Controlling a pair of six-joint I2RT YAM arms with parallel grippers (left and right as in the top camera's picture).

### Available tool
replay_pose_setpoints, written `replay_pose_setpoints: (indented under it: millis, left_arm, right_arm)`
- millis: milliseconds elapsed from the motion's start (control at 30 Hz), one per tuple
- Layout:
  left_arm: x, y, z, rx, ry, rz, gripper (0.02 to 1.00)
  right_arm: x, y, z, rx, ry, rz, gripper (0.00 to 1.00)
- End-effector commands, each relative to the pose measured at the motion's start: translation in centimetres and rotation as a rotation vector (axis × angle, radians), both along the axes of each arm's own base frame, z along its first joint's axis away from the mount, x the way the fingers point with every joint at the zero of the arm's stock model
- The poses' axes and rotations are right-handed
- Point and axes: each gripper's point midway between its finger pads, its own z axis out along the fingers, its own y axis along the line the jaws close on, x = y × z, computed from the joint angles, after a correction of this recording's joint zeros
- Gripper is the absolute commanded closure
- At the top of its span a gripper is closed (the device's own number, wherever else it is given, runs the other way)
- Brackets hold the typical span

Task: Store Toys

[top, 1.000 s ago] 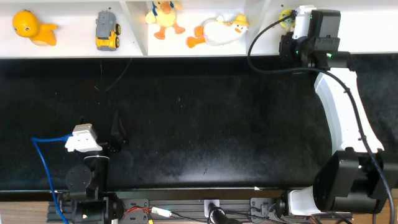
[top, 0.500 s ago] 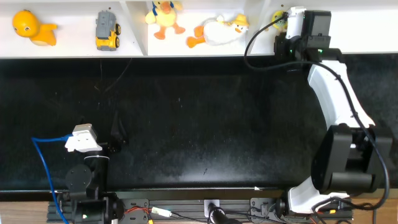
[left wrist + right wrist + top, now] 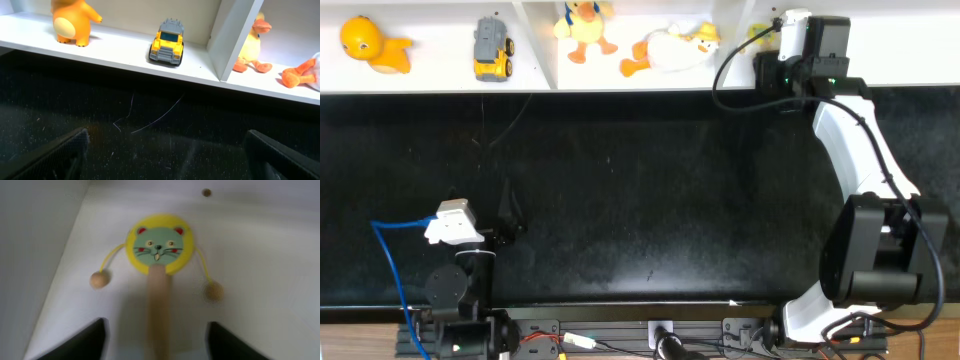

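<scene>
Arm (image 3: 860, 130) (right) stretched to shelf (image 3: 620, 84) | claw (image 3: 161, 342) spread over rattle drum (image 3: 159, 247)

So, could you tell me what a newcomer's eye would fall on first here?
The yellow cat-face rattle drum, lying in the right-hand compartment of the white shelf with the right tool open either side of its handle. Then the toys shelved further left: an orange dinosaur-like figure, a yellow truck and two plush ducks.

A robot lab bench: black mat (image 3: 650, 200), white cubby shelf (image 3: 540, 45), loose cables (image 3: 395, 250) along the rail.
</scene>
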Motion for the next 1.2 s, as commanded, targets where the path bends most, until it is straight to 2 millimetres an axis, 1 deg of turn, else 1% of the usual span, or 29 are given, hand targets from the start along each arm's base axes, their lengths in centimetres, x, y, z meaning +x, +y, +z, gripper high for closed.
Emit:
replay_pose_setpoints:
  millis: [33,67,167,267,367,400,433,500,533,600,667,800,900,967,1000,1033,1133,1200]
  left_arm:
    - [0.0,-0.1,0.0,0.001,-0.006,0.0,0.02]
    - [0.0,-0.1,0.0,0.001,-0.006,0.0,0.02]
    - [0.0,-0.1,0.0,0.001,-0.006,0.0,0.02]
    - [0.0,-0.1,0.0,0.001,-0.006,0.0,0.02]
    - [0.0,-0.1,0.0,0.001,-0.006,0.0,0.023]
    - [0.0,-0.1,0.0,0.001,-0.006,0.0,0.02]
    - [0.0,-0.1,0.0,0.001,-0.006,0.0,0.02]
    - [0.0,-0.1,0.0,0.001,-0.006,0.0,0.02]
    - [0.0,-0.1,0.0,0.001,-0.006,0.0,0.02]
    - [0.0,-0.1,0.0,0.001,-0.006,0.0,0.02]
    - [0.0,-0.1,0.0,0.001,-0.006,0.0,0.02]
    - [0.0,-0.1,0.0,0.001,-0.006,0.0,0.02]
    - [0.0,-0.1,0.0,0.001,-0.006,0.0,0.02]
    - [0.0,-0.1,0.0,0.001,-0.006,0.0,0.02]
    - [0.0,-0.1,0.0,0.001,-0.006,0.0,0.02]
    - [0.0,-0.1,0.0,0.001,-0.006,0.0,0.02]
    - [0.0,-0.1,0.0,0.001,-0.006,0.0,0.02]
    - [0.0,-0.1,0.0,0.001,-0.006,0.0,0.02]
  right_arm:
    - [0.1,0.0,0.2,0.042,0.002,-0.044,0.027]
    - [0.1,-0.1,0.6,0.06,-0.001,-0.066,0.005]
    - [-0.2,-0.1,2.7,0.106,-0.03,-0.113,0.005]
    - [-1.5,-1.2,5.3,0.122,-0.047,-0.222,0.005]
    - [-4.8,-4.1,7.5,0.112,-0.024,-0.463,0.005]
    - [-6.2,-5.1,8.2,0.112,-0.015,-0.544,0.005]
    - [-7.7,-5.8,8.8,0.118,-0.005,-0.599,0.005]
    - [-10.2,-6.5,9.9,0.143,0.021,-0.651,0.005]
    - [-11.3,-6.6,10.3,0.167,0.034,-0.661,0.007]
    - [-13.2,-6.1,11.4,0.224,0.049,-0.639,0.005]
    - [-14.5,-5.7,12.3,0.255,0.052,-0.625,0.005]
    - [-15.6,-5.6,14.0,0.271,0.01,-0.616,0.005]
    - [-15.9,-6.1,14.2,0.252,0.002,-0.637,0.005]
    - [-16.9,-8.2,13.1,0.301,0.027,-0.853,0.003]
    - [-17.5,-9.5,12.3,0.336,0.05,-0.974,0.005]
    - [-18.0,-10.2,11.5,0.368,0.082,-1.035,0.003]
    - [-19.0,-12.8,8.4,0.453,0.215,-1.154,0.003]
    - [-20.3,-15.1,6.1,0.484,0.303,-1.248,0.003]
